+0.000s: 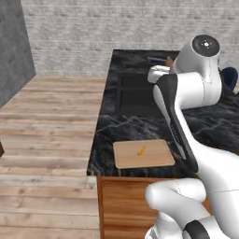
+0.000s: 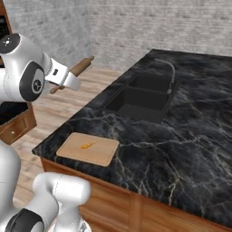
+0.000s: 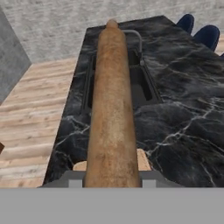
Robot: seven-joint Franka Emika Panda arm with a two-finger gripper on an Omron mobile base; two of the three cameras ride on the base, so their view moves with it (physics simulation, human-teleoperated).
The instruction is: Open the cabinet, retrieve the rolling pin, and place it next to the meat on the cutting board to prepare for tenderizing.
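The gripper (image 2: 68, 79) is closed on the rolling pin (image 3: 111, 105), holding it in the air above the counter (image 2: 181, 136), over the board (image 2: 88, 149). The meat (image 2: 86, 145) lies on the board, near the counter's edge.

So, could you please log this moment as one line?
gripper: shut on rolling pin | pin: carried above counter | meat: on cutting board
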